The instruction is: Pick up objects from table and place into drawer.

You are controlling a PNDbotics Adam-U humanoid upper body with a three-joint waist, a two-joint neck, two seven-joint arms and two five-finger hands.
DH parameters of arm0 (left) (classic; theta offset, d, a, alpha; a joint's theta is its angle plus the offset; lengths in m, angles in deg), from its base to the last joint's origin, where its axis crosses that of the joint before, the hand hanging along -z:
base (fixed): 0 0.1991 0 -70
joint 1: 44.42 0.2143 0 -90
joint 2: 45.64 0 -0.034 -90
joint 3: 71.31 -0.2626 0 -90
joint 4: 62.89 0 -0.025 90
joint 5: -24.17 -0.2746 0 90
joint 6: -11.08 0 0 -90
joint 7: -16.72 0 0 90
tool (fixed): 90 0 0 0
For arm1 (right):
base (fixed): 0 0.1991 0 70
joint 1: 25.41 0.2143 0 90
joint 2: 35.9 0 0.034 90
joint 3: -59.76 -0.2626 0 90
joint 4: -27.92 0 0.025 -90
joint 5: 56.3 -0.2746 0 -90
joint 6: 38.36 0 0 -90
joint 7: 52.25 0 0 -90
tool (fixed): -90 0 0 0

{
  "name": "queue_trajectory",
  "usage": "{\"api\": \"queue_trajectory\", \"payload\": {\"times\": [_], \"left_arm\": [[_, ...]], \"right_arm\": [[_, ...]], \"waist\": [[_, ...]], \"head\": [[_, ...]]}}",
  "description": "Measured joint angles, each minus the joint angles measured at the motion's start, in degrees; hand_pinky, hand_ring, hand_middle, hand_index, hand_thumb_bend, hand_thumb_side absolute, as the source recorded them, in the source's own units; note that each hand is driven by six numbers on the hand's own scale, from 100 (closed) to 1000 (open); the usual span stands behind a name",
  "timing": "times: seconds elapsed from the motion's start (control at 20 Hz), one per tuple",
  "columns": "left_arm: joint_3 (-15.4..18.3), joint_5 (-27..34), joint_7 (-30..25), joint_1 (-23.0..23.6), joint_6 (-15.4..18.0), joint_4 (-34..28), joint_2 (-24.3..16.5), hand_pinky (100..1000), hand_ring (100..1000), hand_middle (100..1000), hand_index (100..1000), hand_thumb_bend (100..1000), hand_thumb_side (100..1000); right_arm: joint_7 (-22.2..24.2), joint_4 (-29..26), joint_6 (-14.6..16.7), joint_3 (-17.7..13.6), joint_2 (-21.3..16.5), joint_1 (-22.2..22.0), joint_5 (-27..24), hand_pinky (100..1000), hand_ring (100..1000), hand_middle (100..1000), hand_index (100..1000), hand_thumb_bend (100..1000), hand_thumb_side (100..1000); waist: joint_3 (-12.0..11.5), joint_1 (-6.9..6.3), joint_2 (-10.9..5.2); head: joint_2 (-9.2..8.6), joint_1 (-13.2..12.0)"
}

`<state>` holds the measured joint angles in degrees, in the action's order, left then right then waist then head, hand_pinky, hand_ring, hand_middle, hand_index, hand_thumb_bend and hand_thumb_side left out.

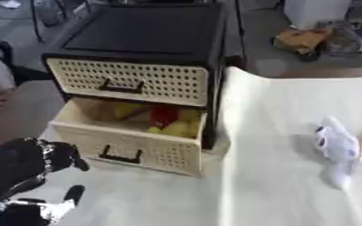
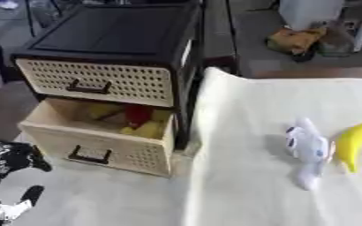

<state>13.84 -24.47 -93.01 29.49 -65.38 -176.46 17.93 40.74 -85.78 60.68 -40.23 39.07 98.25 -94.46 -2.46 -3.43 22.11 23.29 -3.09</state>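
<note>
A black cabinet [image 1: 145, 31] stands at the table's far left with two cream perforated drawers. The upper drawer [image 1: 130, 81] is closed. The lower drawer [image 1: 130, 150] is pulled out, and a red thing [image 1: 162, 115] and yellow things [image 1: 180, 129] lie inside it. On the cream tablecloth at the right lie a white soft toy [image 2: 307, 148] and, just right of it, a yellow banana [image 2: 358, 139]. My left hand [image 1: 37, 163] shows at the lower left, in front of the open drawer, open and holding nothing. My right hand does not show in either view.
The tablecloth [image 1: 277, 190] covers the table from the cabinet to the right edge. Beyond the table's far edge, on the floor, lie an orange-brown bag [image 1: 300, 39] and a white box [image 1: 315, 11]. The black handle [image 1: 121, 156] sticks out of the open drawer's front.
</note>
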Motion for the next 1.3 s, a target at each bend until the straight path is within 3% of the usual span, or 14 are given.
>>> {"api": "queue_trajectory", "payload": {"times": [0.3,0.6,1.05,1.3], "left_arm": [[0.62,-2.19,-0.34,0.96,-0.96,1.8,0.0,193,339,657,772,100,717],[0.92,-1.86,-0.26,-0.33,-1.7,8.32,0.19,206,352,698,823,100,741],[0.95,6.71,0.67,-3.4,-1.18,15.3,1.12,227,350,736,903,100,826],[0.95,11.24,1.49,-5.48,-0.39,16.99,1.1,228,345,765,943,100,825]], "right_arm": [[-0.06,0.0,0.06,-0.27,0.0,-0.1,0.0,752,868,590,696,370,947],[0.03,0.0,0.01,-0.27,0.0,0.1,0.01,753,870,589,696,372,942],[0.78,0.0,-0.21,-0.26,0.01,0.63,0.01,756,873,588,696,375,937],[1.44,0.0,-0.4,-0.24,0.06,1.19,0.01,757,874,588,695,384,932]], "waist": [[0.04,0.05,0.0],[0.64,0.04,0.55],[1.53,-0.02,1.45],[2.29,-0.25,2.15]], "head": [[-0.01,0.19],[-0.34,0.1],[-1.3,-0.35],[-2.12,-0.66]]}}
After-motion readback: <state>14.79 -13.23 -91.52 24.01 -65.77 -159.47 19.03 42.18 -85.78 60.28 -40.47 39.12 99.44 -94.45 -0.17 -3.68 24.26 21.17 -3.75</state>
